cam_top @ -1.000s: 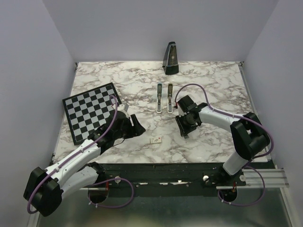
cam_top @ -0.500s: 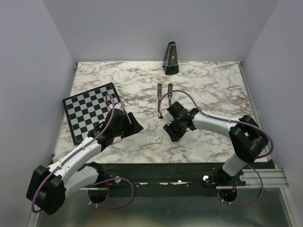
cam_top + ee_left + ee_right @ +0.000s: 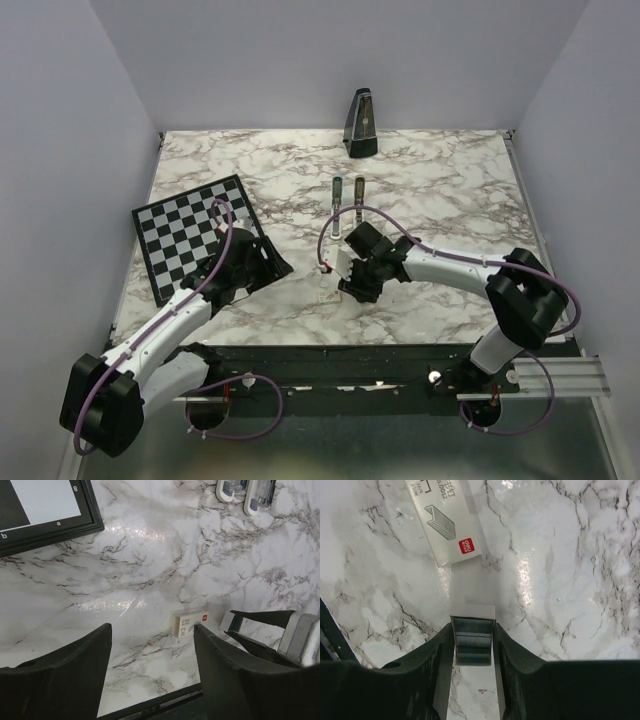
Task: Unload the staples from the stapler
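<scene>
Stapler (image 3: 358, 190) split open, staple strip (image 3: 472, 642) in right end effector (image 3: 472, 628), box (image 3: 445, 525) near

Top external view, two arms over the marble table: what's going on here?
The stapler lies opened into two bars near the middle of the table. The right hand is shut on a strip of staples, held over the table close to the small white staple box. The left hand hangs open beside the chessboard, holding nothing.
</scene>
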Controlling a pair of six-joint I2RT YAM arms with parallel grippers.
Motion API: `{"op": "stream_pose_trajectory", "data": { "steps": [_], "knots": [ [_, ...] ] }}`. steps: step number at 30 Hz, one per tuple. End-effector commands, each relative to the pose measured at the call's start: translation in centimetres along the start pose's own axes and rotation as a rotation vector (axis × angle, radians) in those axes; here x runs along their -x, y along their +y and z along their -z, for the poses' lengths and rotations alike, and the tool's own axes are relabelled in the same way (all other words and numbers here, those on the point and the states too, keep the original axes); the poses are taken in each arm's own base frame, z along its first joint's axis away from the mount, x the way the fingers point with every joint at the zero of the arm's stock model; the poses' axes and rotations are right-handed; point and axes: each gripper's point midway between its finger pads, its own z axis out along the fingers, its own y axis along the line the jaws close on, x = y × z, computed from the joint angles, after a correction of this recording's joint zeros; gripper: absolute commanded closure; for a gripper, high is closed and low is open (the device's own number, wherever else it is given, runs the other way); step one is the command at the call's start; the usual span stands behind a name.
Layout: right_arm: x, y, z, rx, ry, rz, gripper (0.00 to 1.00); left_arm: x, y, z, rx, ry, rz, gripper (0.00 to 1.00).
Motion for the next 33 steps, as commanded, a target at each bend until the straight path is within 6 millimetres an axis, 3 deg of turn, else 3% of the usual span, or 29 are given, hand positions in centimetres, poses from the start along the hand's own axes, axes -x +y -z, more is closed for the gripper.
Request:
{"op": "stream_pose_trajectory", "data": {
  "steps": [1, 7, 14, 21, 26, 33],
  "knots": [
    [1.0, 0.3, -0.7, 0.011, -0.035, 0.160, 0.57, -0.1, 0.4, 0.1, 0.043, 0.024, 0.031, 0.26],
    [1.5, 1.0, -1.3, 0.021, -0.060, 0.226, 0.55, -1.3, 0.6, -0.3, 0.028, 0.055, 0.105, 0.26],
    [1.7, 1.0, -0.6, -0.007, -0.088, 0.240, 0.50, -2.2, 0.5, -0.6, -0.027, 0.068, 0.134, 0.28],
    [1.7, 1.2, 0.7, -0.051, -0.157, 0.275, 0.46, -3.6, -1.2, -1.9, -0.140, 0.118, 0.172, 0.37],
    [2.0, 1.9, 0.4, -0.010, -0.180, 0.286, 0.46, -5.0, -2.4, -2.7, -0.153, 0.167, 0.138, 0.38],
    [2.2, 1.9, -0.6, 0.021, -0.169, 0.295, 0.46, -5.2, -3.0, -3.2, -0.172, 0.167, 0.124, 0.38]
  ]
}}
